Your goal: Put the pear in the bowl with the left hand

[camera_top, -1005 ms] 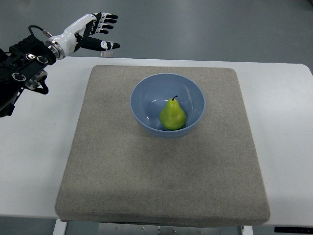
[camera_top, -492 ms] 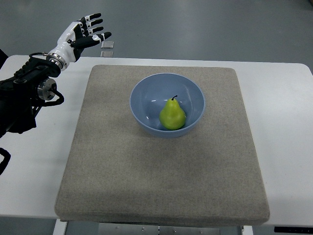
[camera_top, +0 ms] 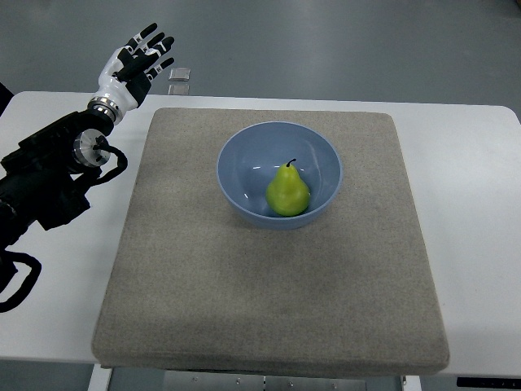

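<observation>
A green pear (camera_top: 287, 191) stands upright, stem up, inside a blue bowl (camera_top: 244, 155) on a grey felt mat (camera_top: 269, 301), leaning toward the near right wall of the bowl. By the look of it the placing is done: the fruit sits fully within the rim, touching nothing but the bowl.

The robot's left hand (camera_top: 130, 63) is raised over the far left corner of the white worktop (camera_top: 472, 228), well apart from the bowl, its fingers (camera_top: 149, 35) spread and holding nothing. The black forearm (camera_top: 49, 175) runs back to the picture's left edge. The released, lifted pose suggests an arm clear of the work, kept high so that it cannot brush the bowl or the mat's edge. The right hand does not appear.

The mat covers most of the worktop and lies square to it, with white margins left and right; its soft nap likely keeps the bowl from sliding and cushions anything set down. The bowl sits slightly toward the far side of the mat's middle, within easy reach of either arm. Beyond the worktop's far edge lies a smooth grey floor (camera_top: 350, 45), where 2 small pale square objects sit near the hand; what they are cannot be told. No person shows in the picture.
</observation>
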Controlling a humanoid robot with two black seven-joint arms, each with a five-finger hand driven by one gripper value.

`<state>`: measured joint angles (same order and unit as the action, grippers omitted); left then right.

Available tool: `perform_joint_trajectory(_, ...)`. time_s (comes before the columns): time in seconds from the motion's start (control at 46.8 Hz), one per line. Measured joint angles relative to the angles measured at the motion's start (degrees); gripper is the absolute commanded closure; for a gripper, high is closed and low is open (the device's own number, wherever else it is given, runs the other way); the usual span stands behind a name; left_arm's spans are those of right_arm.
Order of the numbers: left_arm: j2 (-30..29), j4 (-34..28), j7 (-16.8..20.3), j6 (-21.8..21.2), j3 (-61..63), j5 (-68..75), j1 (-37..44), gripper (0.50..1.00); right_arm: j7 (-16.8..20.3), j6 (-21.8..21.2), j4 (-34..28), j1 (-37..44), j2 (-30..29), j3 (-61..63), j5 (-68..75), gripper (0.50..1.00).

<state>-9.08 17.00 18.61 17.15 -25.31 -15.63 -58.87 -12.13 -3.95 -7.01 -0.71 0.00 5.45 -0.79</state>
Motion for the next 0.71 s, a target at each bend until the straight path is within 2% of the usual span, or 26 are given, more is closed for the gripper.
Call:
perform_joint_trajectory(0.128,0.04,-0.19,0.04,4.29,-4.17,-0.54,0.95,0.604,0.0,0.0,0.01,0.0,0.0,0.0,0.0,0.574)
perform_joint_trajectory(0.171,0.05,-0.18,0.08,4.55,-4.31,-0.5,0.99,0.568,0.0,0.0,-0.01,0.02,0.0,0.0,0.0,0.574)
perform_joint_trajectory(0.363,0.09,-0.11,0.1,4.51,-4.44,0.22,1.0,0.542,0.0,0.0,-0.02,0.0,0.0,0.0,0.0,0.574)
perform_joint_trajectory(0.428,0.03,-0.13,0.14,4.47,-4.52,0.23,1.0,0.51,0.0,0.0,-0.02,0.0,0.0,0.0,0.0,0.574)
perform_joint_trajectory(0.706,-0.82,-0.13,0.19,3.91,-4.53,0.35,1.19,0.506,0.0,0.0,-0.01,0.0,0.0,0.0,0.0,0.574)
